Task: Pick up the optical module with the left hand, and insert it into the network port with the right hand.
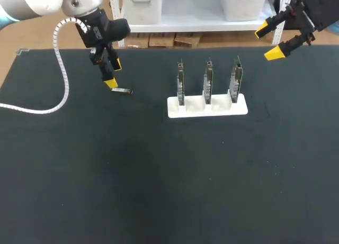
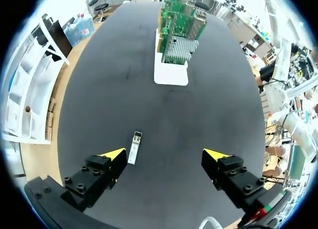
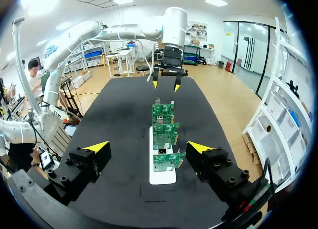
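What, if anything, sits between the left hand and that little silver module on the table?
Nothing visible. The module lies on the bare table, between the fingers of the open left hand, close to one yellow tip.

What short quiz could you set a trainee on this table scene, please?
1. True or false: the left gripper is shut on the optical module.
2. How many circuit boards stand in the white holder? A) two B) three C) four
3. Fill in the blank: the right gripper is open and holds ____.

Key
1. False: the fingers are open, and the module lies on the table by one of them.
2. B
3. nothing
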`<state>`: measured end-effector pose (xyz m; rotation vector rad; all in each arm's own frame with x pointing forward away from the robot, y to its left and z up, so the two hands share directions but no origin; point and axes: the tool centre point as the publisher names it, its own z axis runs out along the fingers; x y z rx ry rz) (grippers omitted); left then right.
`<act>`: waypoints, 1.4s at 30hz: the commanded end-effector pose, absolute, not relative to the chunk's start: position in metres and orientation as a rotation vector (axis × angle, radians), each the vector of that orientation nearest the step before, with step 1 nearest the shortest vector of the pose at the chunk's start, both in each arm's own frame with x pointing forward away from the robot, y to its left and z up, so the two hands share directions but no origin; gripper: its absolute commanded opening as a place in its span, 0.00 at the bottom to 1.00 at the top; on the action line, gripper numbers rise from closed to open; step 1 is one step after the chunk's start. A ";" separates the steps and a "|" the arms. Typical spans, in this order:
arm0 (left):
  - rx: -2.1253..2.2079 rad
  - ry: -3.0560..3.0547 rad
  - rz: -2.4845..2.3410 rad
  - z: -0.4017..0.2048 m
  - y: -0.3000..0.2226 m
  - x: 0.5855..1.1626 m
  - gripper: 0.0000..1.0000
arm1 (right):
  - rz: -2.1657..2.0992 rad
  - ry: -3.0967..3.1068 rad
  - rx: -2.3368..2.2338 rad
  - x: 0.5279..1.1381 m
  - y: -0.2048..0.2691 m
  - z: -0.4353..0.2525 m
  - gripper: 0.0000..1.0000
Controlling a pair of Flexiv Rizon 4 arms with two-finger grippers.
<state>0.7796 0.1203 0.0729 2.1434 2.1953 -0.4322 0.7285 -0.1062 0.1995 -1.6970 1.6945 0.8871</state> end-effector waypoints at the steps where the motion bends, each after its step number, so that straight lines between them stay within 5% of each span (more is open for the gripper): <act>1: 2.113 2.185 -0.277 0.072 0.123 0.755 1.00 | 0.882 1.696 -1.694 0.727 -0.106 0.200 1.00; 42: 2.262 2.202 -0.269 0.015 0.118 0.786 1.00 | 0.882 1.696 -1.694 0.727 -0.106 0.200 1.00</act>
